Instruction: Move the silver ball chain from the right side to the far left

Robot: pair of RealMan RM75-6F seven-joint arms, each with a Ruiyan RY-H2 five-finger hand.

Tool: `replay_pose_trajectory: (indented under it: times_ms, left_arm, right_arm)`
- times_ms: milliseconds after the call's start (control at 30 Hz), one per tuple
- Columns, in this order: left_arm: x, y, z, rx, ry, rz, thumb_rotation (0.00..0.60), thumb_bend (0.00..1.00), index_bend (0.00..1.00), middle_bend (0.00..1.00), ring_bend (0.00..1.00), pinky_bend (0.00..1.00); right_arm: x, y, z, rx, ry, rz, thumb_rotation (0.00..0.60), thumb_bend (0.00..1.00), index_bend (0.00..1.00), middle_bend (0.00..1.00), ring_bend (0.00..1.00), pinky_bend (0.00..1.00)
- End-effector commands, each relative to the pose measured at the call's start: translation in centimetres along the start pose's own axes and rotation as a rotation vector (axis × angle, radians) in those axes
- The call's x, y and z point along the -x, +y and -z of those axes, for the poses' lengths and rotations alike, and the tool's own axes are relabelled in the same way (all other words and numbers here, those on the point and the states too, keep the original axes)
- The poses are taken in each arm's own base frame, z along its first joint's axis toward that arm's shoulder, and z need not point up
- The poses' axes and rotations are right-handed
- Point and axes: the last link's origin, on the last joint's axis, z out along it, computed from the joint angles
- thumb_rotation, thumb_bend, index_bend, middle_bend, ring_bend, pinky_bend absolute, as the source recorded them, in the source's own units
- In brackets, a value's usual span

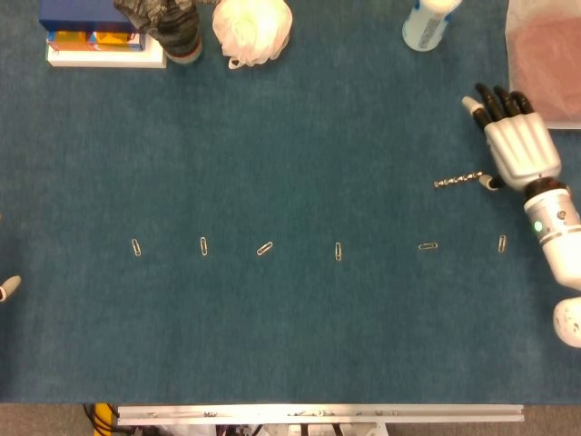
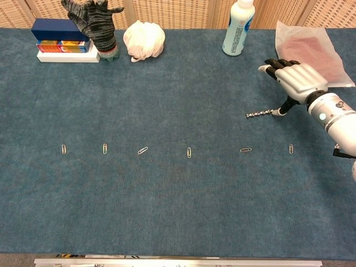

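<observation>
Silver ball chain touches right robot hand thumb.

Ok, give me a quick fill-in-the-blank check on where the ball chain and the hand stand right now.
1. The short silver ball chain lies on the blue cloth table, one end at the thumb tip of the ____ hand.
2. A row of ____ small metal paper clips runs across the table, nearer the camera than the chain.
3. The white plastic bottle stands at the ____ edge of the table.

Missing words: right; six; far
</observation>
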Motion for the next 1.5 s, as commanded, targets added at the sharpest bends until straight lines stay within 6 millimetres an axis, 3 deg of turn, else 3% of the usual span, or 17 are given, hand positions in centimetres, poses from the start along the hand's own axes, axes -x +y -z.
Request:
replay_pose_trajectory:
  times_ms: [33, 267, 400, 633, 1000, 1500]
  left_arm:
    - [0.0, 0.0, 0.0, -0.002, 0.001, 0.001, 0.600, 0.02, 0.28, 0.27, 0.29, 0.39]
    - [-0.1, -0.1, 0.0, -0.004, 0.000, 0.001, 0.600, 0.02, 0.28, 0.27, 0.29, 0.39]
    - [-0.1, 0.0, -0.1, -0.003, -0.001, 0.000, 0.600, 0.02, 0.28, 0.27, 0.29, 0.39]
    - [0.1, 0.0, 0.0, -0.005, -0.005, 0.003, 0.600, 0.02, 0.28, 0.27, 0.29, 0.39]
    - [0.2, -0.2, 0.1, -0.011, -0.004, 0.007, 0.600, 0.02, 0.28, 0.27, 0.30, 0.39]
    - [0.1, -0.2, 0.1, -0.011, -0.007, 0.007, 0.600, 0.02, 0.28, 0.27, 0.30, 0.39]
  right_arm:
    - [-0.2, -0.2, -0.3, 0.001, 0.015, -0.025, 0.600, 0.00, 0.12, 0.01, 0.00, 0.12]
    - [-0.9, -0.8, 0.8, -0.062, 0.020, -0.100, 0.600, 0.00, 0.13, 0.02, 0.00, 0.12]
    - [-1.4, -1.0, 1.4, -0.108, 0.003, -0.094, 0.600, 0.01, 0.24, 0.02, 0.00, 0.12]
    - [-1.3, -0.7, 1.7, -0.128, -0.055, -0.061, 0.600, 0.14, 0.40, 0.02, 0.00, 0.12]
    - [-0.8, -0.4, 1.6, -0.117, -0.086, -0.027, 0.600, 0.29, 0.40, 0.02, 0.00, 0.12]
    - [-0.3, -0.2, 2.0, -0.106, -0.102, -0.023, 0.600, 0.30, 0.41, 0.02, 0.00, 0.11]
